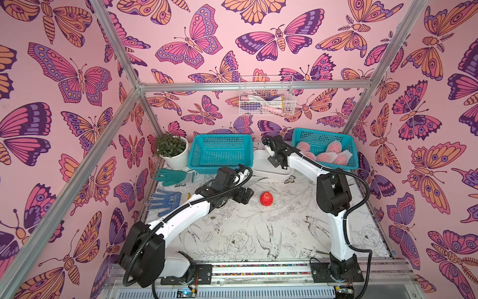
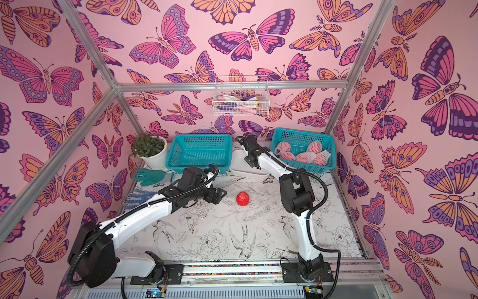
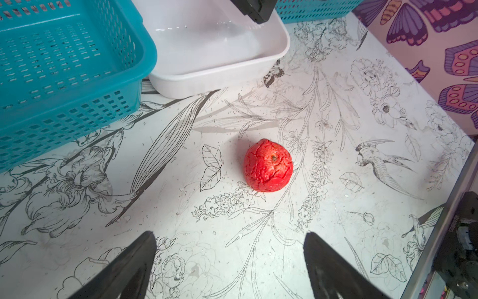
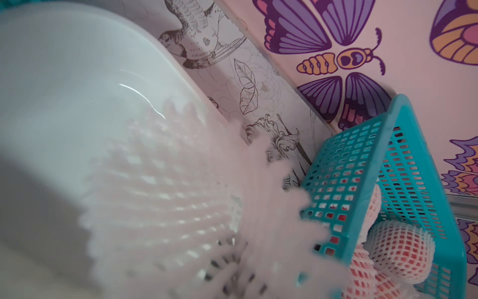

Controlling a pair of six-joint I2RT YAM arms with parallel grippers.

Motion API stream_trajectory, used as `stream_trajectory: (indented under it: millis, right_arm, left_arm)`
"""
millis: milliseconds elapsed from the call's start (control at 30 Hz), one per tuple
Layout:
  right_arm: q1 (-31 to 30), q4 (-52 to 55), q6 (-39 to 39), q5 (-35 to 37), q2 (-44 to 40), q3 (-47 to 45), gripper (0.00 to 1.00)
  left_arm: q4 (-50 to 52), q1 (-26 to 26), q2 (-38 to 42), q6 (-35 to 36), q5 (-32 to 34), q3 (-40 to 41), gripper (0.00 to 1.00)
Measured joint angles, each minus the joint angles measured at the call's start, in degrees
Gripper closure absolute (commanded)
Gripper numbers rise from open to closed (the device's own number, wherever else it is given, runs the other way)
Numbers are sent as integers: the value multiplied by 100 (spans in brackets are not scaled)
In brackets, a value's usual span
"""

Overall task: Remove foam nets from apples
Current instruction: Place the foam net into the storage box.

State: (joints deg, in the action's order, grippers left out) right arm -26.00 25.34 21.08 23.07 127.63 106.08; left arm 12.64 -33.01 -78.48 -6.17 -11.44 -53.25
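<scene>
Left gripper [image 3: 230, 236] low, right gripper [image 1: 273, 161] over tub [image 1: 258, 165]
Left spread wide before the bare apple [image 3: 268, 165], centre frame; right's jaws hidden behind a blurred net [image 4: 181, 207], state unclear; netted apples [image 1: 327, 155] upper right.

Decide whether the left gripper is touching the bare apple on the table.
Apart. The left wrist view shows a stretch of table between the apple and the open left gripper.

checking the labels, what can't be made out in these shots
- Right wrist view: foam net blurred close to the lens; held or loose, unclear.
- Top views: right gripper, jaws masked by its wrist, above the white tub.
- Top views: netted apples, count uncertain; teal basket wall and right arm cover part.
- Top views: wire basket contents too small.
</scene>
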Motion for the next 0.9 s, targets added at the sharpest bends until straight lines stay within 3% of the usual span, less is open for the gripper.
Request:
stream_trajectory:
  millis: [100,333,733,900]
  right_arm:
    - [0,87,24,28,140,37,81]
    - [0,234,-17,-98,205,48,58]
    - [-13,457,-201,-680,205,125,38]
    - [-35,636,-289,-966,203,136,34]
  left_arm:
    - [59,2,-61,72,39,-4,8]
    - [260,0,-164,127,105,-74,9]
    - [551,2,2,125,232,-81,9]
    - [586,0,201,125,247,-68,9]
